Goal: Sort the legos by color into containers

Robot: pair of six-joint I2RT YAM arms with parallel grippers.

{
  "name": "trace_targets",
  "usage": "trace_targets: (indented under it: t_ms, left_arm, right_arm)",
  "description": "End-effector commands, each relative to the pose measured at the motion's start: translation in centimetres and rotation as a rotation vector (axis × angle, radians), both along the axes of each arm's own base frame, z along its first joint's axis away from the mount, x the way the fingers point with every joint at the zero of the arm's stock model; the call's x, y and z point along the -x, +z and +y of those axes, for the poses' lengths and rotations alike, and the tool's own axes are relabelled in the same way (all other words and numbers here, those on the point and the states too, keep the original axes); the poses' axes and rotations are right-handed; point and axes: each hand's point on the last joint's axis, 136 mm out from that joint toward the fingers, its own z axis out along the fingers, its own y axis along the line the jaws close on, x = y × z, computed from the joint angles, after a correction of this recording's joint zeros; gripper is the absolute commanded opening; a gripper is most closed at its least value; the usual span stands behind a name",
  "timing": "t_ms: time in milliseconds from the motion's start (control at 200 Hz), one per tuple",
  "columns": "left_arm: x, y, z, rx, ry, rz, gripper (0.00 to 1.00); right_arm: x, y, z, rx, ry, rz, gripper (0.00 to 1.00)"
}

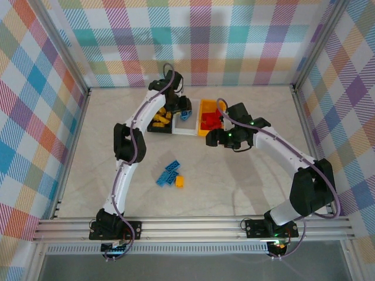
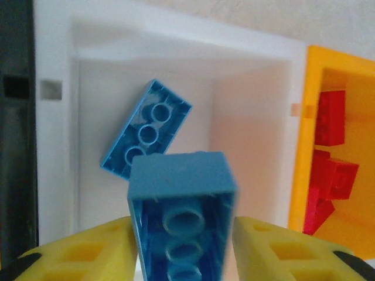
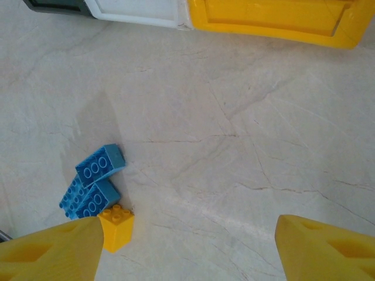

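My left gripper (image 2: 184,246) hangs over the white bin (image 2: 176,41), its yellow fingers (image 2: 88,252) open. A blue lego (image 2: 181,216) stands between them, slightly blurred, with a gap on its right side. Another blue lego (image 2: 146,130) lies on the white bin's floor. Red legos (image 2: 331,175) fill the yellow-orange bin (image 2: 304,117). Yellow legos (image 1: 159,120) lie in the black bin (image 1: 150,128). My right gripper (image 3: 187,252) is open wide over bare table, with nothing in it. Loose blue legos (image 3: 94,184) and a yellow lego (image 3: 116,223) lie beside its left finger.
The three bins stand side by side at the middle back of the table, black, white (image 1: 186,130), then yellow-orange (image 1: 204,122). The loose pile (image 1: 170,174) lies in front of them, between the two arms. Metal frame rails (image 1: 193,225) edge the table.
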Motion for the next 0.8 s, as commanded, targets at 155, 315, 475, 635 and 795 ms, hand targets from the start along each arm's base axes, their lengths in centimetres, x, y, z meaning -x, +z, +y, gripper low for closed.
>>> trace_targets:
  t_ms: [155, 315, 475, 635, 795]
  left_arm:
    - [2.2, 2.8, -0.4, -0.009, -0.051, -0.008, 0.61]
    - [5.3, 4.6, 1.3, -0.059, -0.073, 0.001, 0.62]
    - [12.2, 3.4, 4.2, -0.179, -0.162, 0.058, 0.61]
    - [19.6, 0.6, 5.8, -0.189, -0.285, 0.137, 0.61]
    - [23.9, -2.1, 5.6, -0.203, -0.42, 0.18, 0.64]
  right_arm:
    - [0.2, 0.7, 0.2, -0.033, 0.004, -0.007, 0.79]
    - [0.0, 0.5, 0.5, -0.051, -0.016, 0.007, 0.79]
    - [0.6, -0.4, 0.9, -0.06, -0.017, 0.071, 0.79]
    - [1.2, -1.0, 1.4, -0.087, -0.036, 0.096, 0.79]
    - [1.7, -1.6, 2.0, -0.085, -0.037, 0.109, 0.79]
